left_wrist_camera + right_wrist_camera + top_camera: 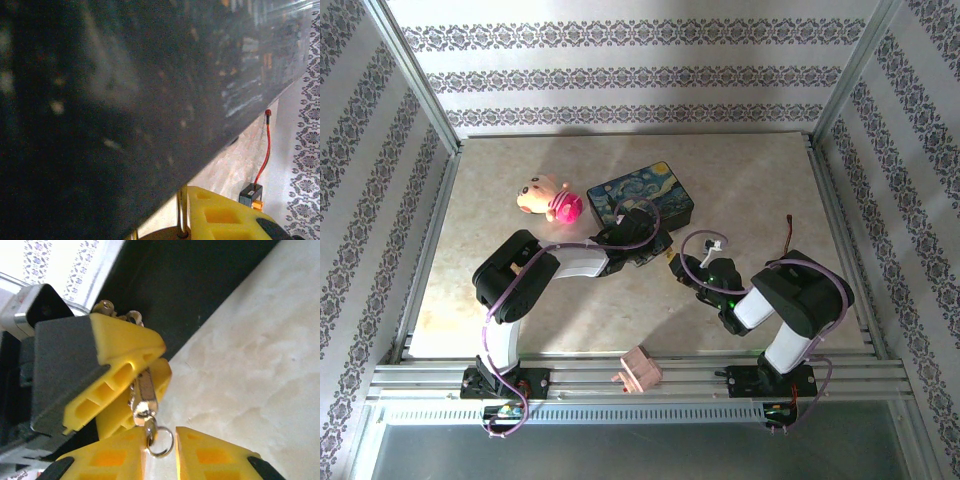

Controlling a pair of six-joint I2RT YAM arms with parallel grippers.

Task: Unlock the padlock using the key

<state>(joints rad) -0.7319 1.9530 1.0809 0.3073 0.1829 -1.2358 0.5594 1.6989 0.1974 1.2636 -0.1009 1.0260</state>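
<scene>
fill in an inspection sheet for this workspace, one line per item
surface: pale marbled tabletop, no spills seen
job's things: padlock clamped in left claw; key not made out, a metal ring sits between right claw fingers
clutter: pink plush toy, painted box, pink block on near rail
claws: left shut on padlock; right narrowly apart, grip unclear
cables: purple cable along left arm; red wire past the box
surroundings: patterned walls, metal frame
</scene>
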